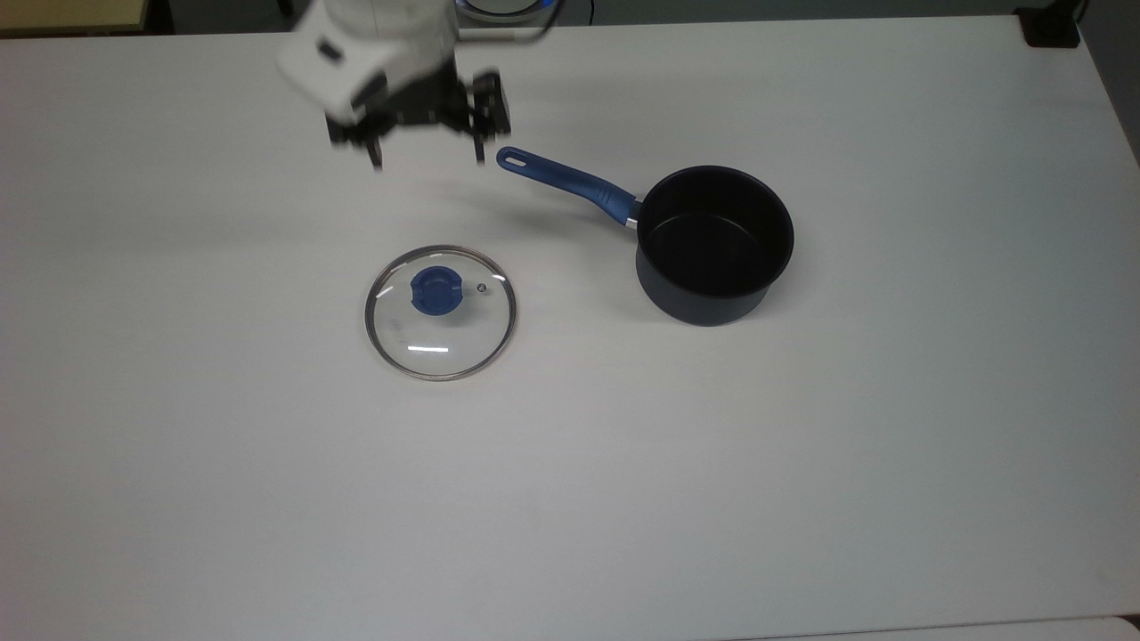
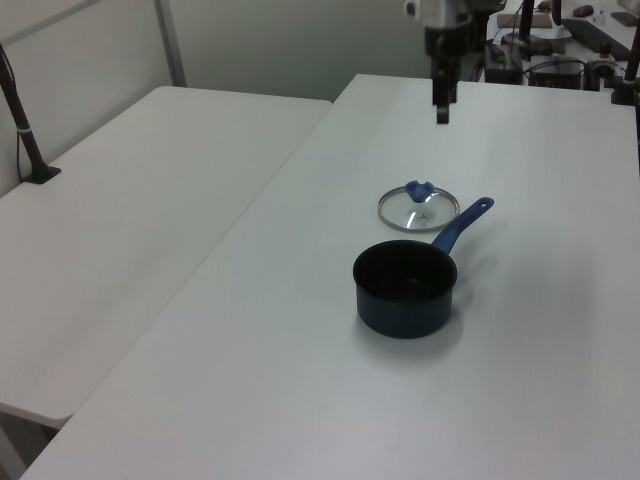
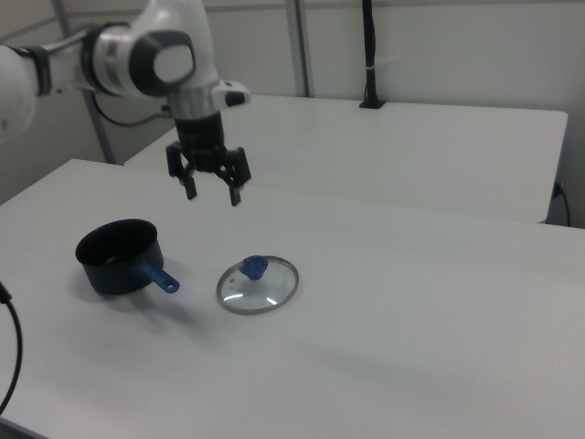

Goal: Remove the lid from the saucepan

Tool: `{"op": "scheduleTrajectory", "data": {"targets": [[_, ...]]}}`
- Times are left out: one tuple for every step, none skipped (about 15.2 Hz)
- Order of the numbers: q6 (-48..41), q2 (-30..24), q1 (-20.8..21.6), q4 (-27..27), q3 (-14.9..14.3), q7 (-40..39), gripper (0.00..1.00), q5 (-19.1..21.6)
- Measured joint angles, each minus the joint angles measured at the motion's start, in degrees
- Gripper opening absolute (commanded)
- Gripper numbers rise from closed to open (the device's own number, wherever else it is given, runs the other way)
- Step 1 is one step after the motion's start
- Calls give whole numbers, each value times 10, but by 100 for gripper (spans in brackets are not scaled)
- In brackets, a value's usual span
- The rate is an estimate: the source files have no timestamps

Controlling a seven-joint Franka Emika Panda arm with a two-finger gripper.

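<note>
Glass lid (image 1: 440,312), metal-rimmed, lies flat on the white worktop (image 1: 802,463) in the top view, blue knob (image 1: 435,291) up, vent hole just to the knob's right. The saucepan (image 1: 714,244) stands uncovered well apart at the top view's right; its blue handle (image 1: 565,183) points toward the upper left. The pincer (image 1: 426,158) is near the upper edge, empty, fingers spread wide, close to the handle's slotted end but not touching it.

Left view: saucepan (image 2: 405,289) nearest the camera, dark inside. Lid (image 2: 419,208) behind it, just beside the handle (image 2: 460,227) tip. Pincer (image 2: 442,117) hangs well above the worktop (image 2: 250,330), beyond the lid.

Right view: saucepan (image 3: 119,256) at the right view's left, handle (image 3: 159,273) directed toward the lid (image 3: 258,284), a small gap between them. Pincer (image 3: 209,194) is raised above and behind the lid, both fingers (image 3: 235,195) parted, gripping nothing. A second white worktop (image 3: 411,146) stands behind.
</note>
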Motion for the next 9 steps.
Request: {"op": "scheduleTrajectory", "data": {"targets": [[-8, -12, 0, -1, 0, 10, 100, -1], [-10, -19, 0, -2, 0, 15, 100, -1], [-11, -22, -1, -2, 0, 20, 100, -2], [-11, -24, -3, -2, 0, 22, 100, -2], [-11, -25, -5, -2, 0, 25, 100, -3], [-11, -27, -10, -2, -1, 25, 100, -3], [-11, -29, -14, -2, -1, 25, 100, -4], [-11, -30, -17, -2, -1, 25, 100, -4], [-11, -33, -20, -2, -1, 25, 100, -4]]}}
